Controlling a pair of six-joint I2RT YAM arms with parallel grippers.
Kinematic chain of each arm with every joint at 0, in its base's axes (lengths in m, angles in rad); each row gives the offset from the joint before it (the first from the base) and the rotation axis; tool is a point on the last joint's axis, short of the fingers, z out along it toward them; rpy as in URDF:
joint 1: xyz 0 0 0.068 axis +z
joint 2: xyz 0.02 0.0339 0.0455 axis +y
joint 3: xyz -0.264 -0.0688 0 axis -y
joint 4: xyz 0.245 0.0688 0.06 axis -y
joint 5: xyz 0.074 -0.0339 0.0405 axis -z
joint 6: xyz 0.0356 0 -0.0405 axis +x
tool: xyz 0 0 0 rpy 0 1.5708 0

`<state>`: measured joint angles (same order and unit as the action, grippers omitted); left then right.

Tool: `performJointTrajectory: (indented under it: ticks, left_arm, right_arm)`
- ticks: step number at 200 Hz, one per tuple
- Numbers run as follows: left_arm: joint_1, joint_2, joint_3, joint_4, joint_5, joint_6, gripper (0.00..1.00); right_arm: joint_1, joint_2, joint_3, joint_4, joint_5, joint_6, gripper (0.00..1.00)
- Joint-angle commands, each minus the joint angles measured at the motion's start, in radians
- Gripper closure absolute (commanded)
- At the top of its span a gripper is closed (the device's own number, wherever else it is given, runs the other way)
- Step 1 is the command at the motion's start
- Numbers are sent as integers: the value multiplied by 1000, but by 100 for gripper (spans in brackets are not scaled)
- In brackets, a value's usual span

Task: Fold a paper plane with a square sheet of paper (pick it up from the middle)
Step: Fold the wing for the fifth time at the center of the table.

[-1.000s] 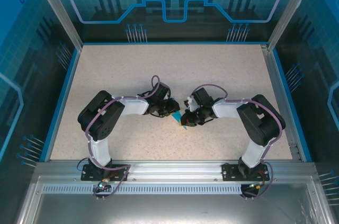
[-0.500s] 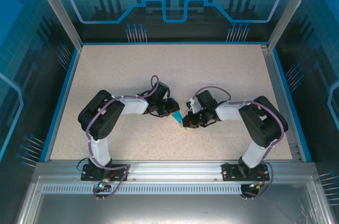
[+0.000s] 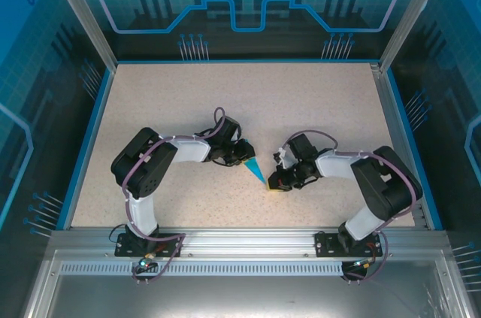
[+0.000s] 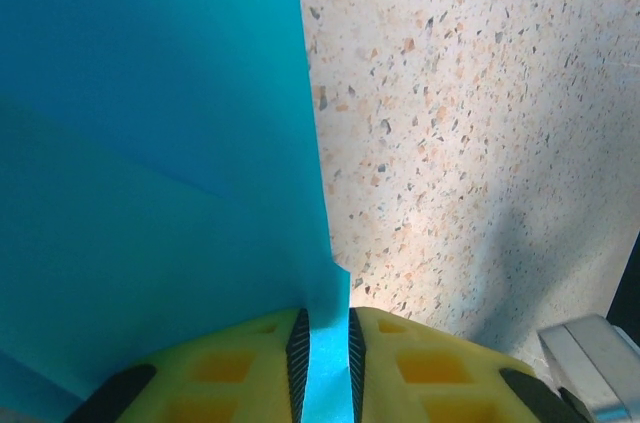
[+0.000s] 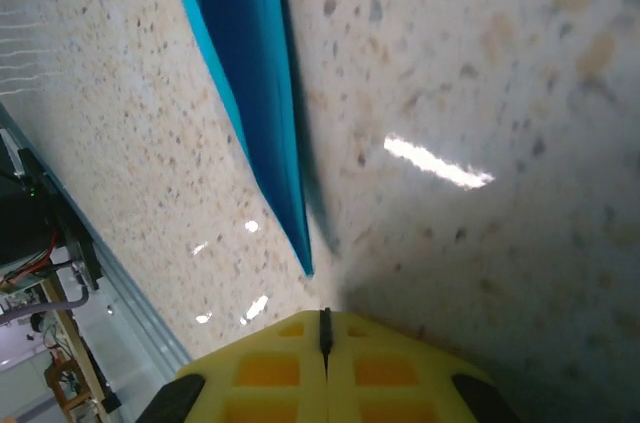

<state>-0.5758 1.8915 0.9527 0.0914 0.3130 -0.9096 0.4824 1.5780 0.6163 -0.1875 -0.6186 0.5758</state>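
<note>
A: Left gripper (image 4: 325, 361) is narrow, pinched on the wide tail end of the paper plane (image 4: 150, 193). The paper sits in the slit between its yellow pads (image 4: 230, 368) and the rest fans out ahead of the fingertips. Can't tell if it rests on the surface (image 4: 450, 143) or hangs just above.
B: Right gripper (image 5: 324, 335)?
A: Fully closed, nothing in it. The plane's sharp point ends just ahead of its fingertips, not touching.
B: So the step looks like a crease press along the nose.
A: My read too. Left should hold firm without twisting so the centre crease runs straight. Right should come in flat and run along the fold from the point inward, not poke the tip. Thin paper, it'll buckle.
B: Room?
A: The grippers are near each other, with the plane spanning the gap between them. That's the tight spot. Beyond both grippers the surface is wide and bare up to the blue rim (image 3: 248, 62), and but the right arm's elbow is right up by the right side rim. Behind them, the metal rail (image 3: 248, 239) by the bases is another limit.
</note>
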Motion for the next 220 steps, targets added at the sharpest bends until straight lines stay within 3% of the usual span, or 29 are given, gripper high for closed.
performJointTrajectory:
  ticks: [1, 76, 127, 153, 220]
  left_arm:
    - [18, 61, -42, -104, -61, 21, 77]
    - [15, 63, -31, -96, -43, 17, 76]
    - [14, 60, -25, -96, -40, 18, 75]
    - [13, 44, -26, -94, -35, 37, 74]
    - [13, -126, 13, -108, -3, 140, 58]
  right_arm:
    - [-2, -65, 75, -67, -43, 28, 94]
    - [80, 152, 251, 70, 40, 160, 90]
    - [74, 237, 257, 13, 129, 139, 91]
    - [45, 263, 207, 21, 117, 127, 95]
    - [25, 288, 135, 69, 53, 138, 100]
